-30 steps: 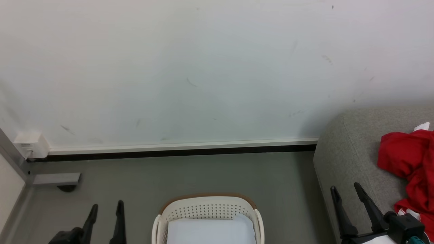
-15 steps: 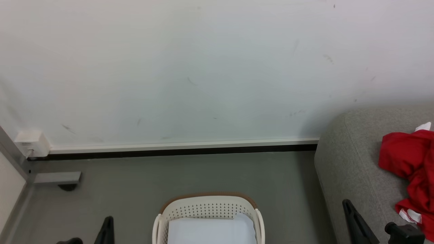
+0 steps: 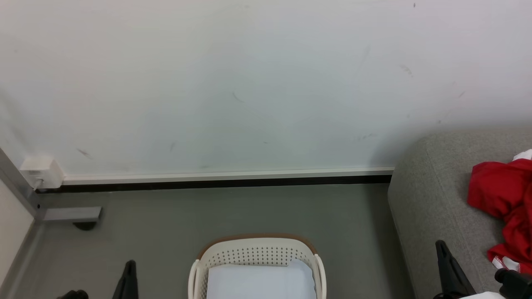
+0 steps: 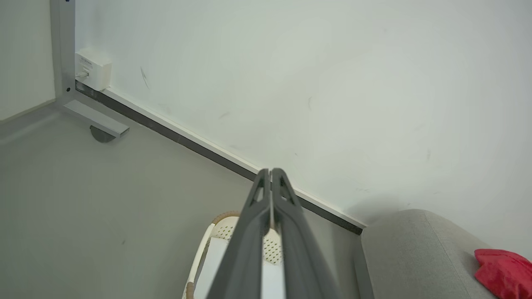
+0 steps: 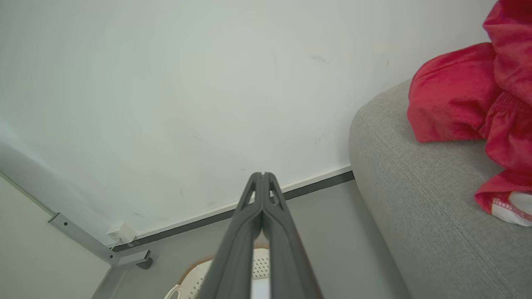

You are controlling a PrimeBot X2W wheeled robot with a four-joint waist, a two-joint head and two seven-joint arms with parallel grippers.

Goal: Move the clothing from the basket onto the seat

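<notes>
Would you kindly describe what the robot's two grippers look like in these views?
The left gripper and the right gripper each have two long, dark grey fingers tapering to narrow tips, with triangular cut-outs near the ends. A black rounded part sits beside the right one in the head view.

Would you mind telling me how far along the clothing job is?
Done: the red clothing lies on the grey seat. The visible part of the basket holds a pale pad and no red fabric; its near end is cut off. In hand: nothing; left gripper and right gripper are shut, empty. Left: probably nothing, unless the hidden end holds more.
</notes>
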